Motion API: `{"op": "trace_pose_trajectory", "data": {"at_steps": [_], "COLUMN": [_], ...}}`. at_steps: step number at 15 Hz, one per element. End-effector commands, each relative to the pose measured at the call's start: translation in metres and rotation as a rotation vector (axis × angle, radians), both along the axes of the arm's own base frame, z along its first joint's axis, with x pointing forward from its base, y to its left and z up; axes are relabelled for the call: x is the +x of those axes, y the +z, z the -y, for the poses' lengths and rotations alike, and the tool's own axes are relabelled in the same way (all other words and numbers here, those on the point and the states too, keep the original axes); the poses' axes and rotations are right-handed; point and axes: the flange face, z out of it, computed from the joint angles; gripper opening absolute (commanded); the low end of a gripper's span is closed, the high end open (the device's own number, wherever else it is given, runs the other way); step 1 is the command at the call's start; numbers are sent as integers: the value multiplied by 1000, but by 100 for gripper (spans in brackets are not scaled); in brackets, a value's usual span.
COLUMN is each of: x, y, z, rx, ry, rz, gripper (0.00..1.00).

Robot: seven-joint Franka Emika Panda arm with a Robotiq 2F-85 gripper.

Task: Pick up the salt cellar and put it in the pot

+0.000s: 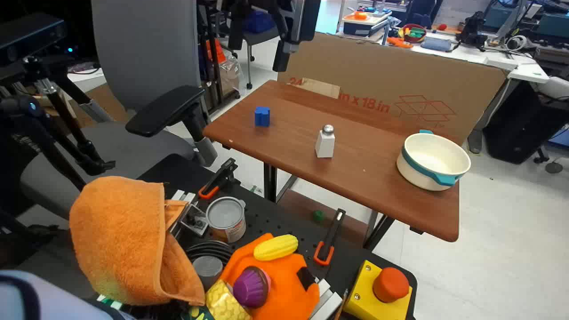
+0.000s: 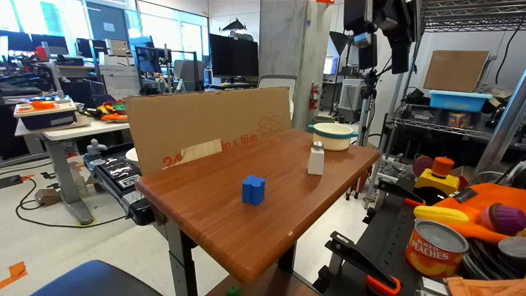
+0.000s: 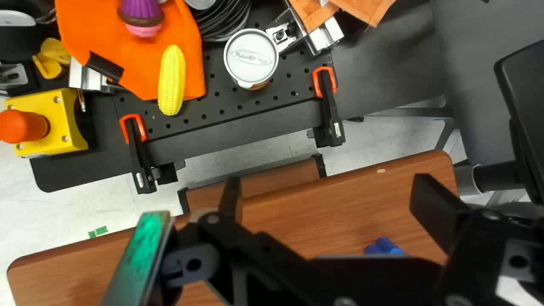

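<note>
The salt cellar [image 1: 325, 145] is a small white tapered shaker with a silver-grey cap. It stands upright near the middle of the brown table, and it also shows in an exterior view [image 2: 316, 161]. The pot [image 1: 413, 172] is cream with a teal band and handles, at one end of the table; it also shows in an exterior view [image 2: 331, 143]. Its visible inside holds nothing. My gripper [image 1: 258, 50] is high above the table, apart from both, also in an exterior view [image 2: 384, 61]. In the wrist view the gripper [image 3: 330, 193] is open and empty; salt cellar and pot are out of view there.
A blue block [image 1: 262, 116] stands on the table [image 1: 293, 104], toward the end away from the pot. A cardboard sheet [image 1: 378, 80] rises along one long edge. A black bench [image 3: 238, 136] alongside holds clamps, a can [image 3: 251, 58], toy corn [image 3: 171, 80] and a yellow-and-red button box [image 3: 46, 123].
</note>
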Motion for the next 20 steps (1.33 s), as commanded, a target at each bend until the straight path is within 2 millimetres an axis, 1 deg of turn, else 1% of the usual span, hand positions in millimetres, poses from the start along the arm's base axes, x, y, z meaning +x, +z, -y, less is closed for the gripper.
{"op": "trace_pose_trajectory", "data": {"at_steps": [1,9,11,14,16,20], "x": [0,0,14,39,55,86], "y": [1,1,-9,-33,-53,-96], "z": [0,0,4,15,25,44], "rx": [0,0,-19,-71,-137,-271], "ry": [0,0,-1,39,180,373], "rz": [-1,-1,39,69,86,60], "gripper": [100,100,100,100,100,100]}}
